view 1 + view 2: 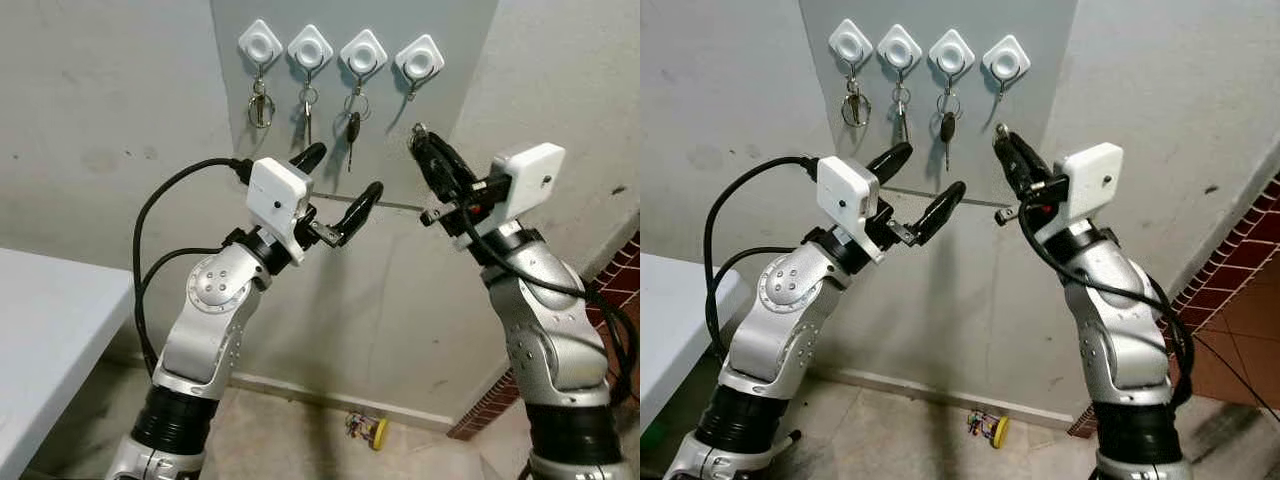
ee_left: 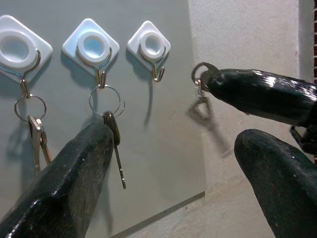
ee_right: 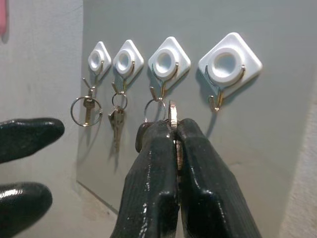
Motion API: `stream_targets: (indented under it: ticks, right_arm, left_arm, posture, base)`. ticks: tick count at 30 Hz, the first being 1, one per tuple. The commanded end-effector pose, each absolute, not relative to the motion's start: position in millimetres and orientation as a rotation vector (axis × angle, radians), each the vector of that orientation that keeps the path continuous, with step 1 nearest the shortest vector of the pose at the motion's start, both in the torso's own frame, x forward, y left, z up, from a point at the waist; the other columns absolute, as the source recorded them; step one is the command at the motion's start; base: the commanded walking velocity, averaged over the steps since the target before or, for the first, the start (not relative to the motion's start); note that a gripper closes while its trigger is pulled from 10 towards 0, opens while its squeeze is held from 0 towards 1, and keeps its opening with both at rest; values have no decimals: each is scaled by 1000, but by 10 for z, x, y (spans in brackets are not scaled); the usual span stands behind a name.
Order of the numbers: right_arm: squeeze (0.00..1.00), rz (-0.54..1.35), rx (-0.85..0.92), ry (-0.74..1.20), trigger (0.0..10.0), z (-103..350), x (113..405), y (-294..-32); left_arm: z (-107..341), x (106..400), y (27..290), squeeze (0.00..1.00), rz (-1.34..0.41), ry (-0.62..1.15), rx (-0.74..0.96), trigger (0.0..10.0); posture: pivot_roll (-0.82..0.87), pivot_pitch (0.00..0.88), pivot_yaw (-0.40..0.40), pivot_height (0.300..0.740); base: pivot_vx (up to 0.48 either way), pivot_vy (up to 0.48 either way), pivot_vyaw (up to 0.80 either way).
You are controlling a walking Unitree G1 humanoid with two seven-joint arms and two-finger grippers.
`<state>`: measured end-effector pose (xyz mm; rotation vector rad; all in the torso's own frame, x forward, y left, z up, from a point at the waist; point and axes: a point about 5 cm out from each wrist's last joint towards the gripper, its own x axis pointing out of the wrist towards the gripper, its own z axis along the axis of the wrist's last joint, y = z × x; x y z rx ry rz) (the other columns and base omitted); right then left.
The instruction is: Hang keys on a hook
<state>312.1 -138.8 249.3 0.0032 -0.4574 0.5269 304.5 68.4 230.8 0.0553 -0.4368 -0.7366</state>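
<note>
A grey board (image 1: pixel 455 40) on the wall carries a row of white diamond hooks. Keys (image 1: pixel 261 105) hang from the three left ones. The rightmost hook (image 1: pixel 419 62) is bare. My right gripper (image 1: pixel 420 137) is raised just below and slightly in front of that bare hook, shut on a key ring with a key (image 3: pixel 172 108) that pokes out between its fingertips. The same ring (image 2: pixel 200 74) is seen from the left wrist, right of the bare hook (image 2: pixel 150 47). My left gripper (image 1: pixel 343 172) stands open below the middle hooks, holding nothing.
A white table (image 1: pixel 50 330) stands at the lower left. A small coloured object (image 1: pixel 370 430) lies on the floor by the skirting. A red brick wall (image 1: pixel 620 285) runs along the right. Black cables (image 1: pixel 150 230) loop off the left arm.
</note>
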Motion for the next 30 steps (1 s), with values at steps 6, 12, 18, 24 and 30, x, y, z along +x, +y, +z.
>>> stream_targets:
  ticks: [6, 12, 18, 24, 30]
  right_arm:
    - [0, 540, 25, -500, 10000, 2629, 3255, -1372]
    - [0, 550, 37, -529, 10000, 2723, 3370, -1365]
    - [0, 557, 23, -542, 10000, 2779, 3460, -1380]
    - [0, 543, 28, -540, 10000, 2816, 3550, -1433]
    - [0, 520, 54, -542, 10000, 2847, 3617, -1499]
  left_arm:
    - [2399, 3019, 682, 0, -732, -469, 59, 10000]
    - [2405, 3013, 667, 0, -737, -472, 57, 10000]
    - [2397, 3004, 646, 0, -744, -472, 58, 10000]
    - [2401, 3011, 639, 0, -744, -472, 56, 10000]
    - [2401, 3013, 638, 0, -745, -472, 52, 10000]
  posture:
    - [-30, 49, -29, 740]
    - [-27, 39, -34, 740]
    - [-27, 38, -36, 740]
    - [-27, 40, -37, 740]
    - [-31, 45, -34, 740]
  base:
    - [0, 0, 0]
    - [0, 0, 0]
    - [0, 0, 0]
    - [0, 0, 0]
    - [0, 0, 0]
